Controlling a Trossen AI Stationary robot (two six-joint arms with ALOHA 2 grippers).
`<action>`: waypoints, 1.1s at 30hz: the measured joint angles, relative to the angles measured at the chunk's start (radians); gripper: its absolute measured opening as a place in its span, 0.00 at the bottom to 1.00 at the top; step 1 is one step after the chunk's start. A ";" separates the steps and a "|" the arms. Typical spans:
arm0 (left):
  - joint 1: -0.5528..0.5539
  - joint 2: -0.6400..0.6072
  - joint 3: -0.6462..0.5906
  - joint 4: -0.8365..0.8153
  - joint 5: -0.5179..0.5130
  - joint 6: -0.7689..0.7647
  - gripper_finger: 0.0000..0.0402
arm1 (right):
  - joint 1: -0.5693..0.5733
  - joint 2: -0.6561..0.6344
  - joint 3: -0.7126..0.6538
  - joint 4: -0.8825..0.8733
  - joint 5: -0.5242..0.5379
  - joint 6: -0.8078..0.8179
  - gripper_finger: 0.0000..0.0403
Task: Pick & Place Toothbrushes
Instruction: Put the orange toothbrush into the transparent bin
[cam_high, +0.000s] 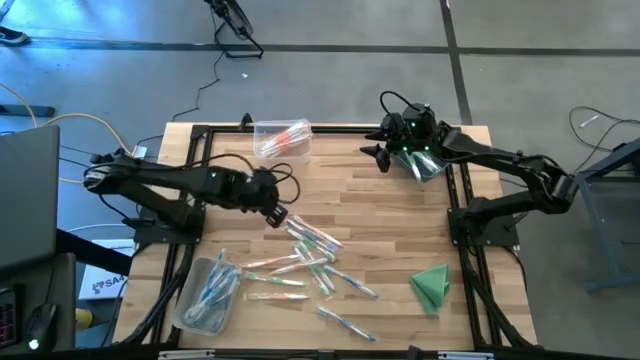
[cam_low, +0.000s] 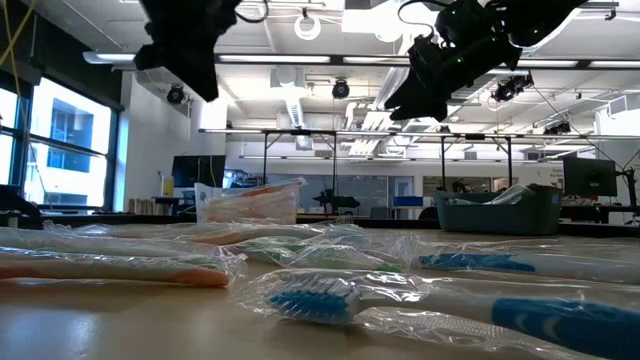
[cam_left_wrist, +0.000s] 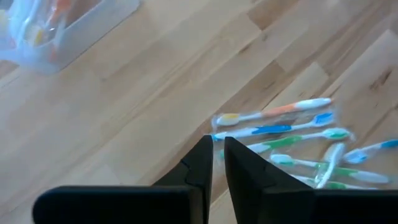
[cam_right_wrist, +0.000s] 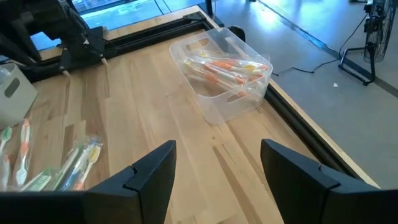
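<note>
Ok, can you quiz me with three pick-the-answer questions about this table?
1. Where is the folded green cloth?
A. on the wood, right arm's side
B. inside a bin
C. in a pincer

2. What colour are most toothbrushes in the clear plastic bin at the table's far edge?
A. blue
B. orange
C. black

3. The right pincer is:
A. shut on a toothbrush
B. holding the cloth
C. open, empty

Answers: A, the folded green cloth lies on bare planks. B, orange handles fill the clear plastic bin. C, the right pincer has wide-apart fingers with nothing between them.
</note>
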 joint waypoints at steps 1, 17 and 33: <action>0.014 0.005 0.000 0.008 0.013 0.030 0.09 | 0.000 0.000 0.000 0.000 0.000 -0.001 0.56; 0.214 0.135 0.000 0.225 0.087 0.626 0.09 | -0.020 0.000 0.000 -0.052 0.009 0.005 0.56; 0.260 0.262 0.000 0.443 0.218 1.018 0.10 | -0.020 0.000 0.000 -0.220 0.009 0.001 0.56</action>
